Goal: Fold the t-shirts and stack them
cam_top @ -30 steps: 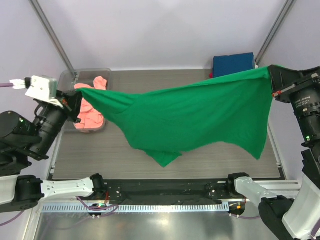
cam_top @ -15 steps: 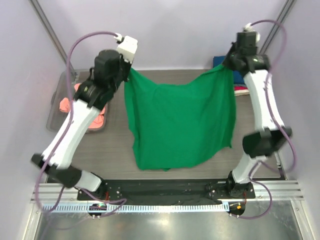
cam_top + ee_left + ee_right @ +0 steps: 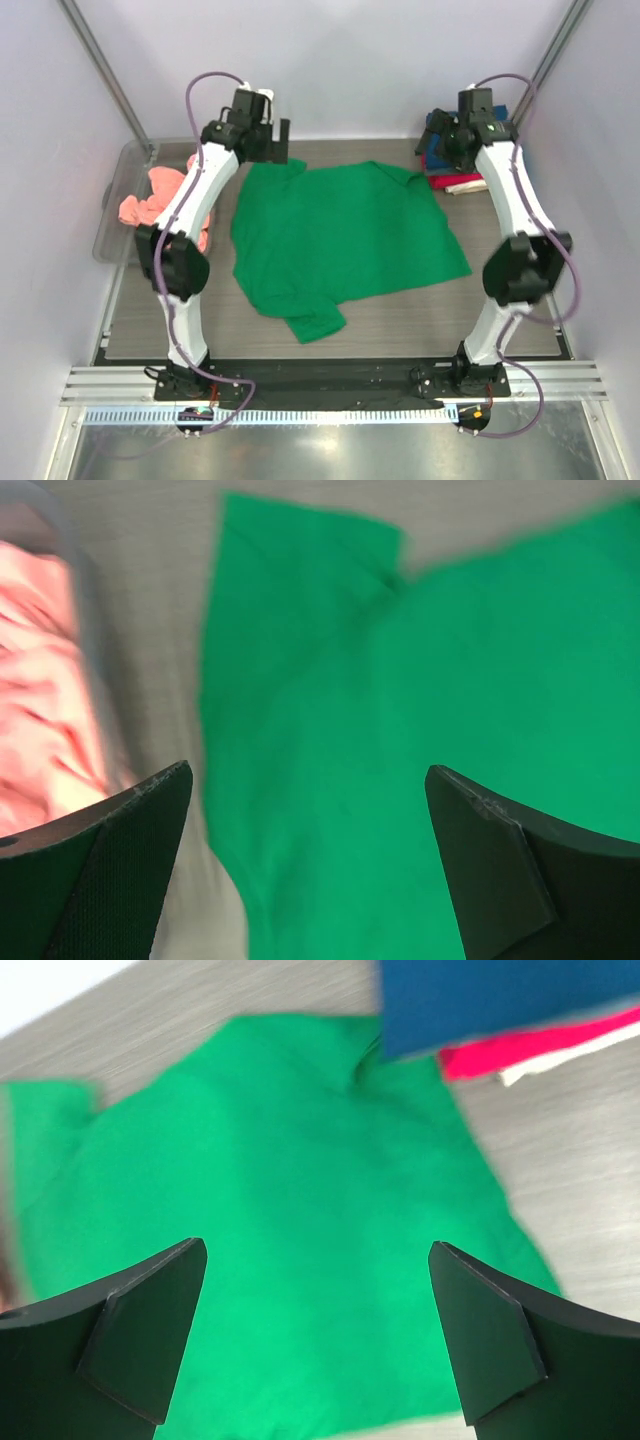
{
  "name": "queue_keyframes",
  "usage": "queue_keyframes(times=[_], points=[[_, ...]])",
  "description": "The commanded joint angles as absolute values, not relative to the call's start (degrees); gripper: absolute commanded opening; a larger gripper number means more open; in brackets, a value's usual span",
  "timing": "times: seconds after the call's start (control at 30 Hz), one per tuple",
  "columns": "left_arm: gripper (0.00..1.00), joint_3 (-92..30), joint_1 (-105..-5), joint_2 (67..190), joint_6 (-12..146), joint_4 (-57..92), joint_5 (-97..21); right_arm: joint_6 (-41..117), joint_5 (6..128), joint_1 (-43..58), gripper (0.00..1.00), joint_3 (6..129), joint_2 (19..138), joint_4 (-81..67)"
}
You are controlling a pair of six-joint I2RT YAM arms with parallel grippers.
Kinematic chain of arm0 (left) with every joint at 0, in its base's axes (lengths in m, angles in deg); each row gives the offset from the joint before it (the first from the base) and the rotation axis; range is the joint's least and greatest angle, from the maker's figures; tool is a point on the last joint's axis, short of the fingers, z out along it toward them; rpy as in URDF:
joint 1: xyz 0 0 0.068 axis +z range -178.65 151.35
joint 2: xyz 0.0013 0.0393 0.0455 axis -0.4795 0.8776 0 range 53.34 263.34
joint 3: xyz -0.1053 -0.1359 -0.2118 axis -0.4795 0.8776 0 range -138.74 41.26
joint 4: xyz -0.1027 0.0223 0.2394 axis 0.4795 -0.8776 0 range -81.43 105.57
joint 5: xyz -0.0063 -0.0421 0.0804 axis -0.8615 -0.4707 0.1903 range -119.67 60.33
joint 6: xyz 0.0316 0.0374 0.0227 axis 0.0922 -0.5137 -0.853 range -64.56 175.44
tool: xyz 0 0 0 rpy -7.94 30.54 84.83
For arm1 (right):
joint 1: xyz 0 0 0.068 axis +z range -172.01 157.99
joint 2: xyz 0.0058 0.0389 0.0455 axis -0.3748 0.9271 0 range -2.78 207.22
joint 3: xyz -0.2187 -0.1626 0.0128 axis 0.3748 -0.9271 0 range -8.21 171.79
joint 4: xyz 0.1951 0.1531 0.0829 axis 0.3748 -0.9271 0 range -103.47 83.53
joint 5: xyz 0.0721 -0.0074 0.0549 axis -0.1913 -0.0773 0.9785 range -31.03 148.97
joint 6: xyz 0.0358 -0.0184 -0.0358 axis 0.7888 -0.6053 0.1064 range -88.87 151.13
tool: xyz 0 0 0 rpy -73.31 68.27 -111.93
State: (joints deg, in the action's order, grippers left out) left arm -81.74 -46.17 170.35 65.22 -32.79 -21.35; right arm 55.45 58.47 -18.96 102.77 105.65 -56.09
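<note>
Since half a second ago the green t-shirt (image 3: 340,245) has fallen out of both grips and now lies spread in the middle of the table (image 3: 448,275). Both the left gripper (image 3: 305,775) and the right gripper (image 3: 316,1248) hang wide open over its upper edge, with nothing held.

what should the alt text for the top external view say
A bright green t-shirt lies spread nearly flat on the grey table, with the left gripper and right gripper open above its far corners. A clear bin holding a salmon-pink t-shirt sits at left, a stack of folded t-shirts at far right.
</note>
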Motion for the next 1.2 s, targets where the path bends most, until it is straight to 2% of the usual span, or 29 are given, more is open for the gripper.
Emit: queue_keyframes(times=[0.0, 0.1, 0.23, 0.37, 0.6, 0.87, 1.17], points=[[1.0, -69.6, -49.8, 153.7, 71.7, -27.9, -21.2, 55.5, 63.8, -17.4, 1.0, 89.4, 90.9, -47.4], [0.98, -59.8, -51.9, 146.5, 74.6, -26.4, -20.8, 56.8, 68.5, -16.0, 1.0, 77.6, 84.7, -42.3], [0.93, -43.5, -55.5, 139.0, 78.5, -23.9, -21.2, 56.0, 70.3, -14.4, 1.0, 72.3, 85.5, -37.4], [0.91, -31.4, -59.2, 131.3, 80.8, -22.0, -21.4, 54.2, 68.9, -14.3, 1.0, 77.0, 93.1, -36.8], [0.89, -11.9, -62.3, 120.7, 87.3, -16.5, -23.8, 54.3, 64.4, -14.3, 0.99, 92.7, 112.1, -35.0], [0.89, -7.1, -63.8, 119.0, 88.8, -16.0, -21.8, 52.4, 60.4, -14.4, 0.97, 108.7, 128.2, -36.7], [0.88, -2.5, -64.3, 112.9, 91.2, -16.2, -20.2, 50.3, 54.2, -14.5, 0.97, 112.5, 131.7, -37.1]])
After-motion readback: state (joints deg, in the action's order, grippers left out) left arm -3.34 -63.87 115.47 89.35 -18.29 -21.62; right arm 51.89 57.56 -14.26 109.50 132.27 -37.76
